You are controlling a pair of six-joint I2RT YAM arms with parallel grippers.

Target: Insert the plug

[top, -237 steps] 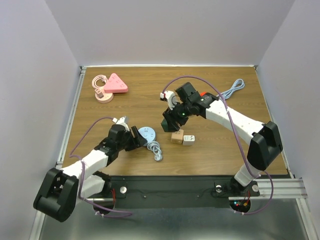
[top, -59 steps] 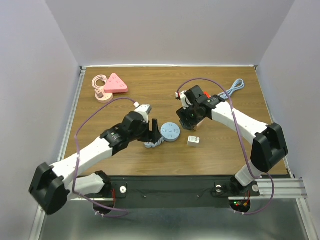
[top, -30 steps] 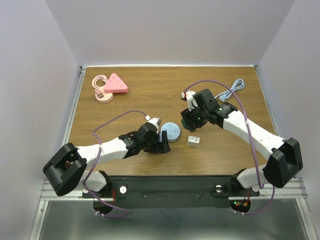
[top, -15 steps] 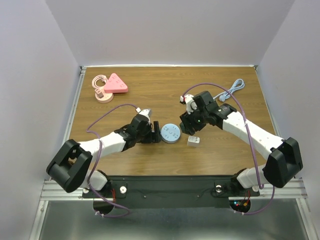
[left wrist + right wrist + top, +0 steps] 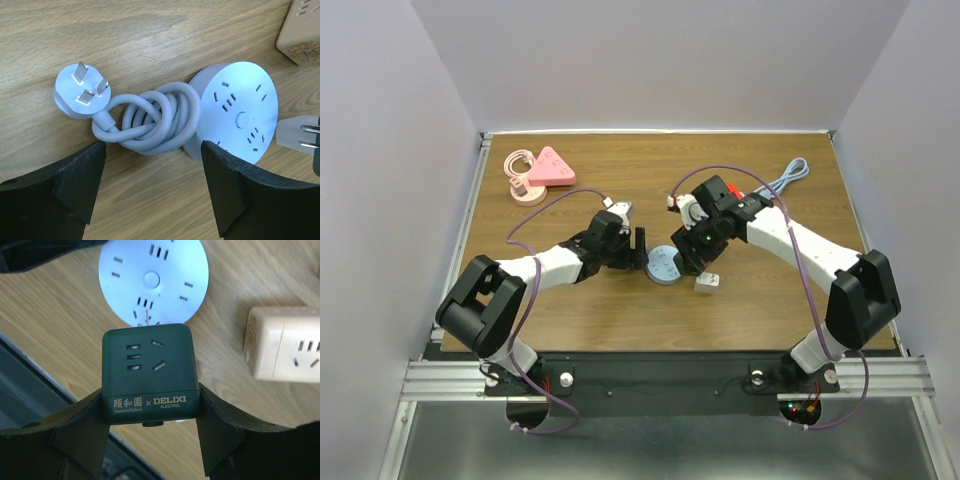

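The wooden table [image 5: 770, 300] carries everything, and the round blue socket hub [image 5: 235, 112] near its middle is the landmark here. The two arms meet over it, one on each side.

The right gripper [image 5: 150, 390] is clamped on a dark green cube adapter [image 5: 150, 360], one finger on each flank. The cube hangs just above the hub, its metal prongs pointing down at the hub's face close to the sockets at the hub's near rim. Only the tips of the prongs peek out between the cube and the hub, so the plug is judged not yet seated. Grasp and carry look done, while alignment and the push home are not yet done.

The left gripper [image 5: 152, 152] is spread wide and holds nothing. It is low on the hub's left side, and in its wrist view its fingers face the cord bundle, with the hub off to the right. From there it seems placed to steady the hub, though no contact can be made out.

A beige cube adapter [image 5: 282, 342] sits just beside the hub, on the side away from the left gripper. The hub's own coiled cord [image 5: 150, 120] lies against its left edge, ending in a flat three-pin plug [image 5: 80, 92]. A small white plug [image 5: 300, 135] lies just right of the hub.
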